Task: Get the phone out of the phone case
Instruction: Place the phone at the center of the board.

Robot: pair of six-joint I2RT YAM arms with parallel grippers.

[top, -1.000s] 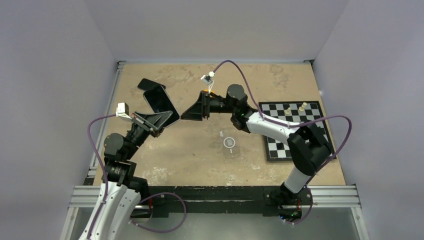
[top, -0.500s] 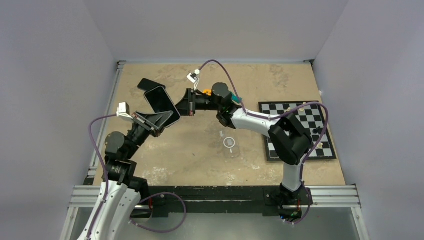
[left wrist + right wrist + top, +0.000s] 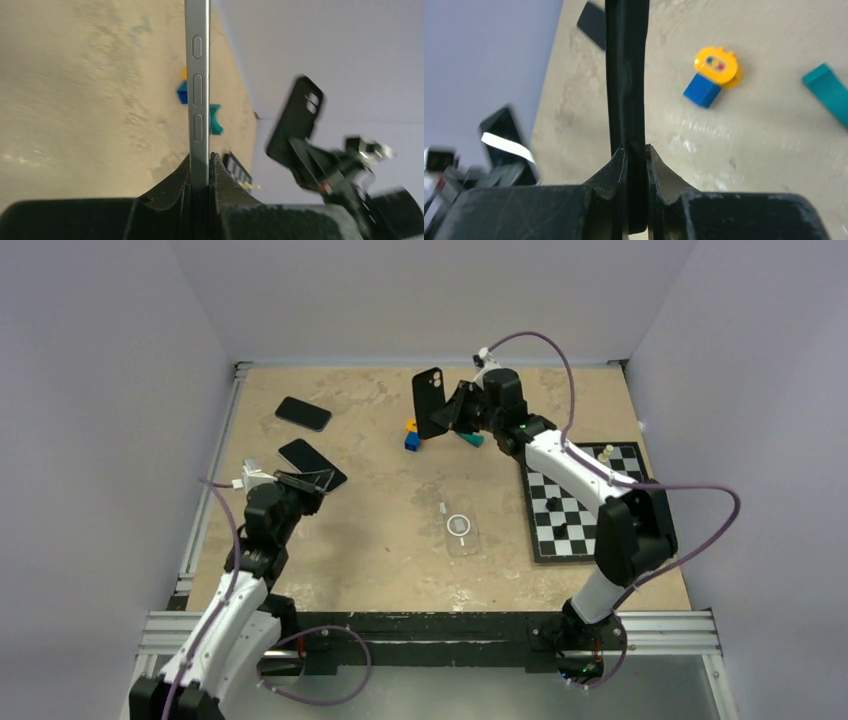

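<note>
Differs from one second ago by separation of the slim dark phone (image 3: pixel 312 462), grey metal at its edge, from the black phone case (image 3: pixel 429 403): then joined at mid-left, now well apart.

Left gripper (image 3: pixel 303 481): clamped on the phone's edge, low near the left side of the tan table (image 3: pixel 380 560), arm drawn back toward its base.

Right gripper (image 3: pixel 451 416): clamped on the case's edge at far centre, case upright, camera cutout uppermost.

Beneath the case: blue block (image 3: pixel 412 441), orange piece (image 3: pixel 411 425), teal piece (image 3: pixel 472 438).

Elsewhere: second dark phone (image 3: pixel 303 413) flat at far left, clear case with white ring (image 3: pixel 460 528) at centre, chessboard (image 3: pixel 585 510) at right.
</note>
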